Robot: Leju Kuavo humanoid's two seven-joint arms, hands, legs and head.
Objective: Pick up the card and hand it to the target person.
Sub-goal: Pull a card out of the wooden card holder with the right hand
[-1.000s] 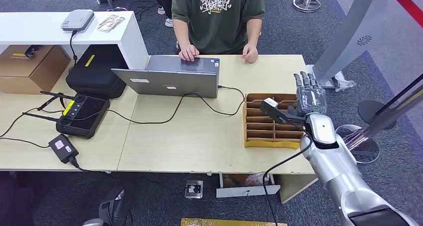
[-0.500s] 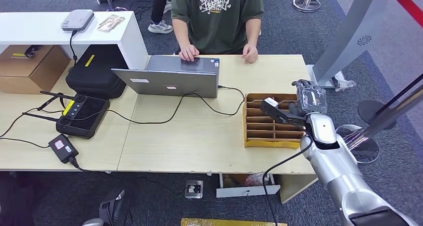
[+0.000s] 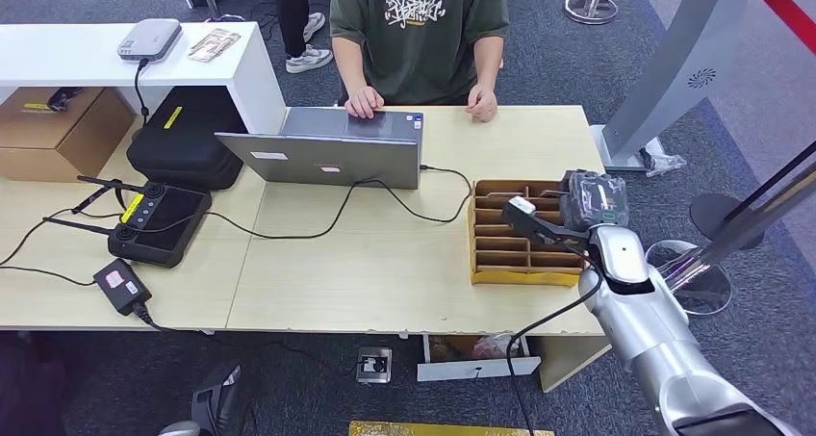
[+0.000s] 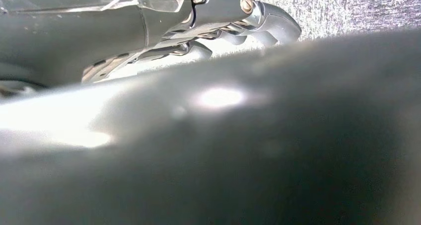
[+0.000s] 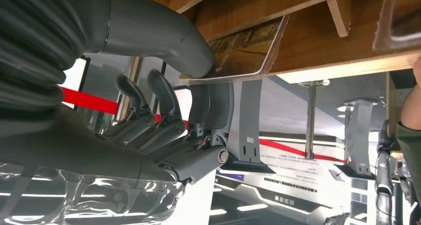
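Note:
A brown cardboard organizer box with several slots stands at the table's right end. My right hand hangs over its far right corner with the fingers curled down into it. In the right wrist view the card, dark and glossy with a pale edge, sticks out of the box. My thumb presses on one face of it and my fingers lie against the other. The person in a green shirt stands across the table. My left hand hangs low, fingers loosely extended, holding nothing.
An open laptop sits in front of the person, whose hand rests on it. A cable runs from it across the table. A black controller, a black case and a cardboard carton lie to the left.
My right hand's fingers pointed forward and spread above the box a second ago. They have since curled down and closed on the card, and the hand has sunk slightly.

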